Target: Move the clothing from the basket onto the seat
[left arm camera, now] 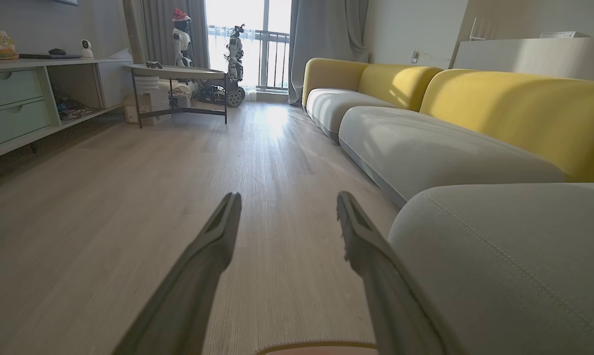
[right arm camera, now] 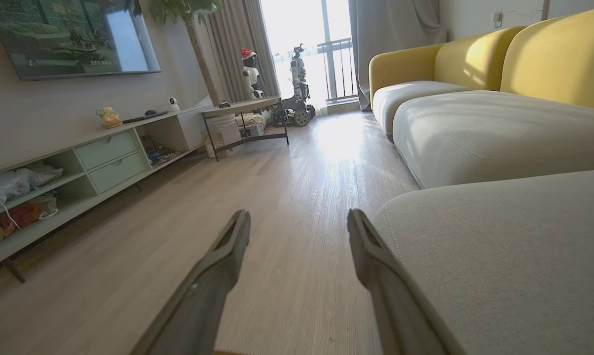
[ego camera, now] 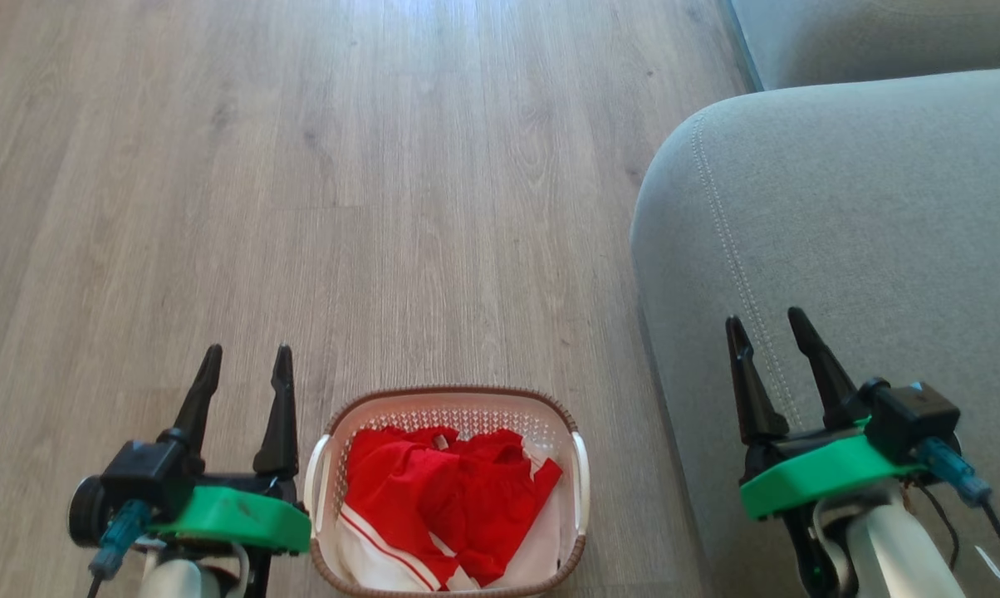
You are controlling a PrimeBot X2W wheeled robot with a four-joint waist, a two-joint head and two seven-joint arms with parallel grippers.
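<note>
Left gripper (ego camera: pixel 247 353) and right gripper (ego camera: pixel 764 317) were both released and empty. The basket (ego camera: pixel 454 390), clothing (ego camera: pixel 450 490) inside, stood at 4 o'clock from the left gripper. The right gripper hung over the seat (ego camera: pixel 865 232), at the basket's 2 o'clock.

One basket (ego camera: pixel 483 419), one seat (ego camera: pixel 865 249), four fingers (ego camera: pixel 280 415).

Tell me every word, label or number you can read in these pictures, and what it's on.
Nothing here can be read.
On the TV screen: a pale line of characters near its lower edge, too blurred to read.
On the basket and the clothing: no lettering to be seen.
</note>
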